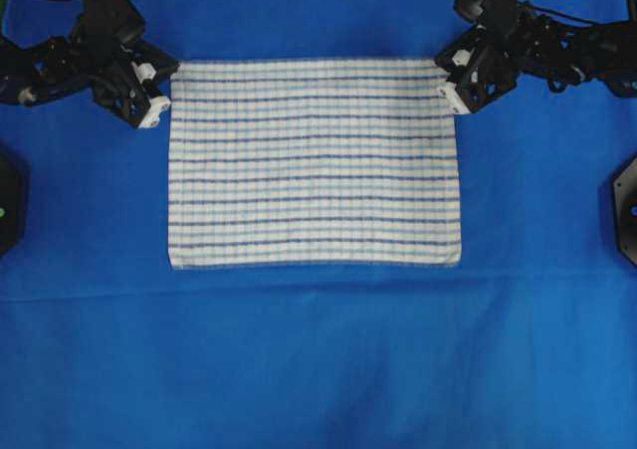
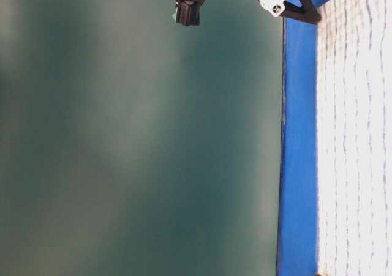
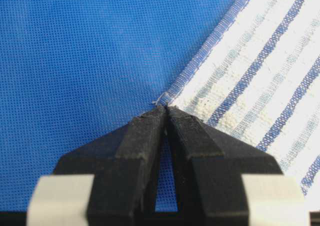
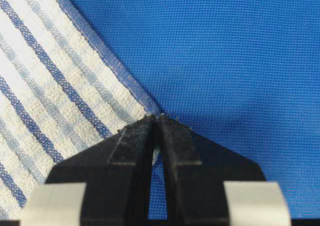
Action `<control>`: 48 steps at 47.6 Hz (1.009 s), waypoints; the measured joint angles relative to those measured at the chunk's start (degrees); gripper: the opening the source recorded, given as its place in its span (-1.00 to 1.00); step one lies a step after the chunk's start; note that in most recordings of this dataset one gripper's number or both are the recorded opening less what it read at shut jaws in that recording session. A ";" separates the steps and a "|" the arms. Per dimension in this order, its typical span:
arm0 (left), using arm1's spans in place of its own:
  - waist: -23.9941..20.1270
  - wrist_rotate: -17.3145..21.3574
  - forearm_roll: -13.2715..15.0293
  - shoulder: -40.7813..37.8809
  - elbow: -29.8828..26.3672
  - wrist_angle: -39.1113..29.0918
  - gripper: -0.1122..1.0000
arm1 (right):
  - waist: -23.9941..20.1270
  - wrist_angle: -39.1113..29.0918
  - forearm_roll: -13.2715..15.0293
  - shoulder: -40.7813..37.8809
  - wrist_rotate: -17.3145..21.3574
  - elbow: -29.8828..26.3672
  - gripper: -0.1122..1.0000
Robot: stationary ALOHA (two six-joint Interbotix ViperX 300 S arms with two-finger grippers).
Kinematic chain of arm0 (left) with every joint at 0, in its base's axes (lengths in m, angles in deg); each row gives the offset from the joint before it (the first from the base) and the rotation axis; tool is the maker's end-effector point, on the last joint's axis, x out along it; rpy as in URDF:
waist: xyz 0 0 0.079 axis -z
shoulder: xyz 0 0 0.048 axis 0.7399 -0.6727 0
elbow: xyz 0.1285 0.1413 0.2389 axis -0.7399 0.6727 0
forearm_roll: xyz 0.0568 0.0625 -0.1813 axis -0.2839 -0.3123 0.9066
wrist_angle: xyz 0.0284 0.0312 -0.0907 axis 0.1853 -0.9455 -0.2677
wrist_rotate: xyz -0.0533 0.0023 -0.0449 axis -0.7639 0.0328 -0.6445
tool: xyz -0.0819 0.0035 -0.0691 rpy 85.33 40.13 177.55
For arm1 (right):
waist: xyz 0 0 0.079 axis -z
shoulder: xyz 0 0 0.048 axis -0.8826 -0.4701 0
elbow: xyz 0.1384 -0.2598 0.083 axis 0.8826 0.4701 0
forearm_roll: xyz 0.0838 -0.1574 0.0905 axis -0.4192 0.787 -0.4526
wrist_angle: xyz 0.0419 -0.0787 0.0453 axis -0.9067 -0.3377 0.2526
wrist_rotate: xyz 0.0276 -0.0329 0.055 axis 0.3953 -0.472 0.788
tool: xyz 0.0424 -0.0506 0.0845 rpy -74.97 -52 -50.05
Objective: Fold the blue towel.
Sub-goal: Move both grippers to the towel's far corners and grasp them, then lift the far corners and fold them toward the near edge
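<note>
Overhead: blue-striped white towel (image 1: 315,162) spread flat on the solid-blue cloth (image 1: 318,359), toward its far edge. Left gripper (image 1: 159,99) at the towel's far-left corner, right gripper (image 1: 453,89) at the far-right corner.

Table-level: one gripper (image 2: 309,16) over the cloth's edge beside the towel (image 2: 355,141).

Left wrist: fingertips (image 3: 150,123) closed together, pinching the towel's corner (image 3: 172,99).

Right wrist: fingertips (image 4: 172,128) closed, clamped on the corner (image 4: 150,108).
</note>
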 measured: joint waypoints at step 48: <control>1.05 0.35 -0.09 8.17 -3.25 -7.03 -0.74 | -0.35 -0.35 0.00 8.70 0.88 2.29 -0.70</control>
